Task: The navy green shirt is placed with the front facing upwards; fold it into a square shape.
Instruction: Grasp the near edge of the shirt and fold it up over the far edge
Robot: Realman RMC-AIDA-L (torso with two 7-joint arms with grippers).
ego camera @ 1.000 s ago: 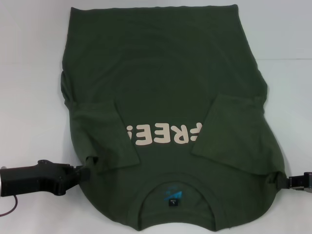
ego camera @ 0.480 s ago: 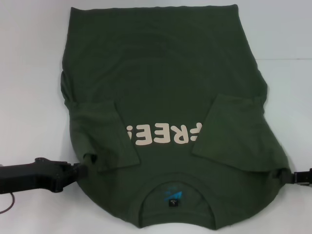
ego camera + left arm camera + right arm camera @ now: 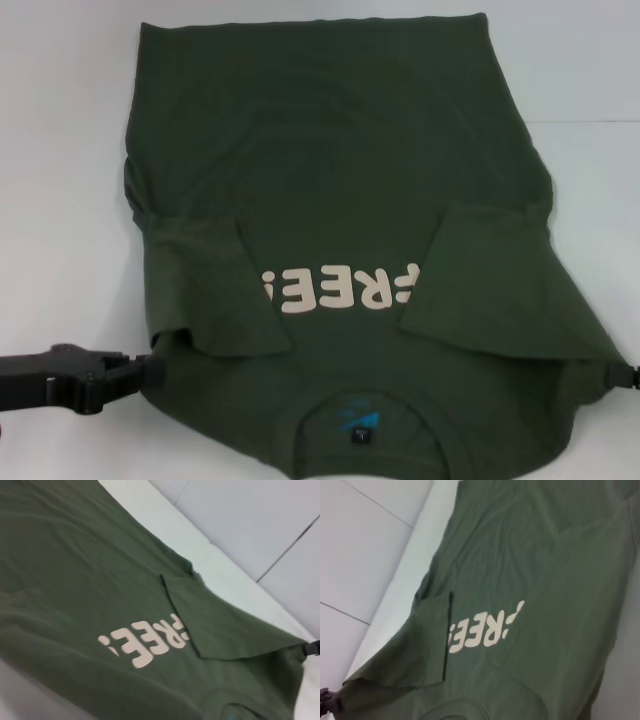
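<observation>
1. Pulling outward and nearer, the left gripper point(image 3: 150, 368) at eight o'clock and right gripper point(image 3: 612, 374) at four o'clock pinch the dark olive-green cotton shirt point(image 3: 340, 180) by its shoulders.
2. Shoulder fabric now stretches tauter on the white table point(image 3: 60, 150), sleeves folded inward, ready for folding lengthwise.

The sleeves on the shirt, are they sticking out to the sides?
No, both sleeves of the shirt are folded in over its front, each covering an end of the cream lettering.
</observation>
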